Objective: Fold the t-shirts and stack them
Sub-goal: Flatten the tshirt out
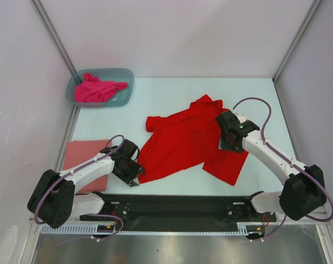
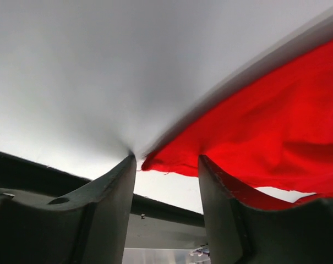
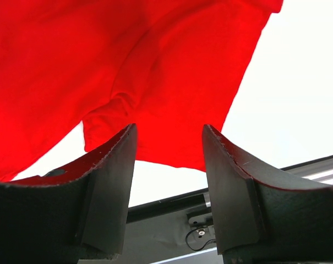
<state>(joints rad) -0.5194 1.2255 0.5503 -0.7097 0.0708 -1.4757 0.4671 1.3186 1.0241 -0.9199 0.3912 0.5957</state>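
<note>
1. My left hand [image 1: 134,175] sits low at the near left corner of the red shirt [image 1: 183,140]. It is half wide and grips nothing.
2. In my left wrist view the ragged corner of that shirt's hem lies in the gap between the two fingers [image 2: 116,198], right at their tips. The fingers stand apart and the cloth is not pinched.
3. My right hand [image 1: 229,147] hangs over the right side of the same shirt, above the spot where a folded flap lies on the rest of the cloth. It too is half wide and holds nothing.
4. From my right wrist the shirt fills the upper left of the view. A lobe of it hangs down toward the gap between my fingers, but neither finger is pressed against it.
5. The red shirt lies spread and rumpled in the middle of the desk [image 1: 172,93]. Its collar end points toward the far right and its lower hem toward my left hand.
6. The salmon-pink shirt [image 1: 83,159] lies flat and squared off at the near left of the desk, partly under my left arm and just beside my left hand.
7. The magenta shirt [image 1: 97,91] is bunched up inside the tub [image 1: 127,77], which stands at the far left corner of the desk, well apart from both hands.
8. A black rail [image 1: 177,206] runs along the near edge, between my two bases.
</note>
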